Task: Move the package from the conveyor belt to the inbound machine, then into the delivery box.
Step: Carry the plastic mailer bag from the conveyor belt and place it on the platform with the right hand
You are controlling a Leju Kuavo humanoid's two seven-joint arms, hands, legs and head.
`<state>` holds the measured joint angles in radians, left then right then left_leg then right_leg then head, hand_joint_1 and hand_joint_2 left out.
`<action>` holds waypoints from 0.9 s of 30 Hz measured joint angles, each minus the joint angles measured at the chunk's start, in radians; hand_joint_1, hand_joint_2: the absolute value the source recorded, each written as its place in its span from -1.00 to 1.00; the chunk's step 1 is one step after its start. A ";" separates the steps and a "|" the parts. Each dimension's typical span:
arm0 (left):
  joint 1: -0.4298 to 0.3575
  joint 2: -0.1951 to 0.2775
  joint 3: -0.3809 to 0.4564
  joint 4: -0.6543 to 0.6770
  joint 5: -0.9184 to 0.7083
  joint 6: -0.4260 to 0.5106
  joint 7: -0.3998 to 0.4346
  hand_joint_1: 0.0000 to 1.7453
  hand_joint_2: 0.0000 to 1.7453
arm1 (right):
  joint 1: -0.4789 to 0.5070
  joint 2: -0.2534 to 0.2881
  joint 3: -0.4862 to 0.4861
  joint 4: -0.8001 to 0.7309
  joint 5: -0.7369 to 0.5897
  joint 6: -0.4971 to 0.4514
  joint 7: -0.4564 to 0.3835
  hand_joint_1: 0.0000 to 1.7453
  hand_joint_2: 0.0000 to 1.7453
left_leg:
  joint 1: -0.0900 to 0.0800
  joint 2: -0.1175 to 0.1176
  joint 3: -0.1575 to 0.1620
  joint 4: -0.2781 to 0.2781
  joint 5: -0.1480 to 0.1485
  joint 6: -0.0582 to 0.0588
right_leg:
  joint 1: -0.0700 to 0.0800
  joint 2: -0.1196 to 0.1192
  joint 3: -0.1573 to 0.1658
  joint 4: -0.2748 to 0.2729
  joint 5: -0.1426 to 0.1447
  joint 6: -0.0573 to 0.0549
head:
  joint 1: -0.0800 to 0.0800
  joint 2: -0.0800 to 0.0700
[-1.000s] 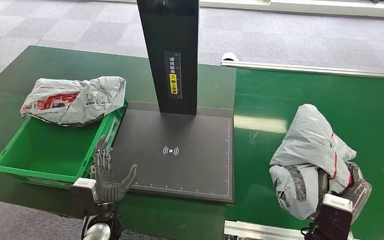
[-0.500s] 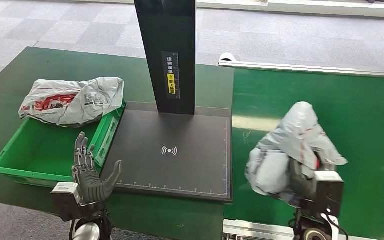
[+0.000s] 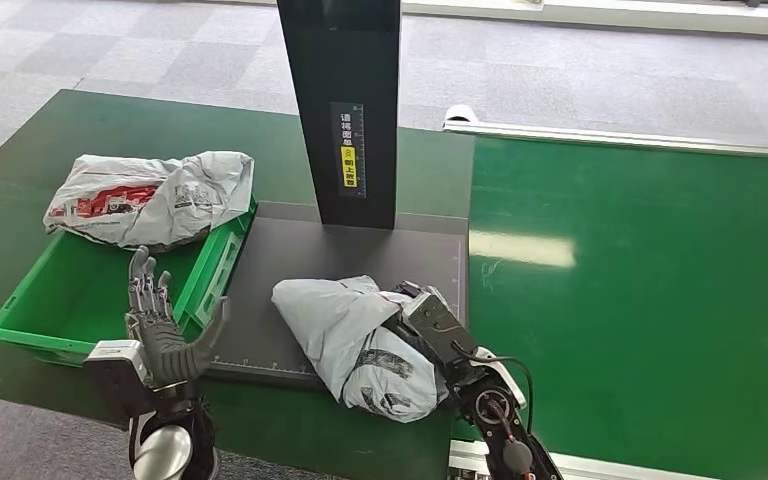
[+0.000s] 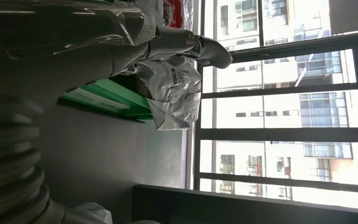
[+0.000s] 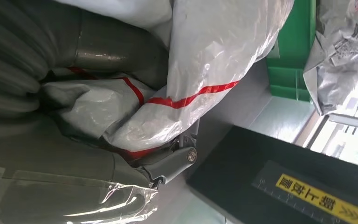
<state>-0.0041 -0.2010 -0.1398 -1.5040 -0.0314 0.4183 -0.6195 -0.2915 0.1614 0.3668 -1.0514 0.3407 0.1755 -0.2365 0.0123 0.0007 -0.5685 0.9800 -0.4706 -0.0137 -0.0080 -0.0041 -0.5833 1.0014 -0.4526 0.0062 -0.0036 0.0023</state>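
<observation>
A crumpled grey plastic package (image 3: 345, 335) with a red stripe (image 5: 205, 65) lies on the front of the inbound machine's dark plate (image 3: 360, 250). My right hand (image 3: 420, 315) grips its right side, with fingers (image 5: 93, 53) pressed into the plastic. My left hand (image 3: 165, 325) is raised at the plate's front left corner, open, fingers spread and holding nothing; its thumb (image 4: 186, 39) points away from the green delivery box (image 3: 80, 290). The green conveyor belt (image 3: 640, 280) on the right is bare.
A second grey package with red print (image 3: 150, 195) rests on the back rim of the delivery box (image 4: 107, 93). The machine's black post (image 3: 345, 110) with a yellow label (image 5: 317, 198) stands at the back of the plate. Grey floor lies beyond.
My right hand has carried the grey package leftward off the conveyor belt onto the machine's plate. My left hand has shifted a little left and higher, still open.
</observation>
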 joint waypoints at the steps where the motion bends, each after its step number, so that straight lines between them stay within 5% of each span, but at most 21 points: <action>1: 0.000 0.000 0.003 -0.002 0.000 0.000 0.000 -1.00 1.00 | -0.008 0.001 0.006 0.010 -0.001 0.000 -0.001 1.00 1.00 | 0.000 0.000 0.000 0.000 0.000 0.000 | 0.000 0.000 0.000 0.000 0.000 0.000 | 0.000 0.000; 14: 0.000 -0.001 0.026 -0.008 0.000 0.004 0.000 -1.00 1.00 | -0.061 0.008 0.031 0.081 -0.001 -0.001 -0.003 1.00 1.00 | 0.001 0.000 0.000 0.000 0.000 0.000 | 0.001 0.000 0.000 0.000 0.000 0.000 | 0.000 0.000; 18: 0.000 -0.001 0.028 -0.008 0.000 0.004 0.000 -1.00 1.00 | -0.066 0.009 0.032 0.090 -0.001 -0.003 -0.003 -0.98 1.00 | 0.000 0.000 0.000 0.000 0.000 0.000 | 0.000 0.000 0.000 0.000 0.000 0.000 | 0.000 0.000; 27: 0.002 -0.008 0.036 -0.014 -0.013 0.011 0.000 -1.00 1.00 | -0.068 0.011 0.032 0.095 0.012 -0.062 0.002 -1.00 1.00 | 0.000 0.000 0.001 0.000 0.000 0.000 | 0.001 0.000 0.000 0.000 0.000 0.000 | 0.000 0.000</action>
<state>-0.0021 -0.2093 -0.1038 -1.5175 -0.0442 0.4294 -0.6195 -0.3600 0.1728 0.3984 -0.9566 0.3525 0.1133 -0.2346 0.0128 0.0006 -0.5679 0.9800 -0.4704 -0.0139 -0.0075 -0.0040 -0.5835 1.0014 -0.4524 0.0062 -0.0036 0.0023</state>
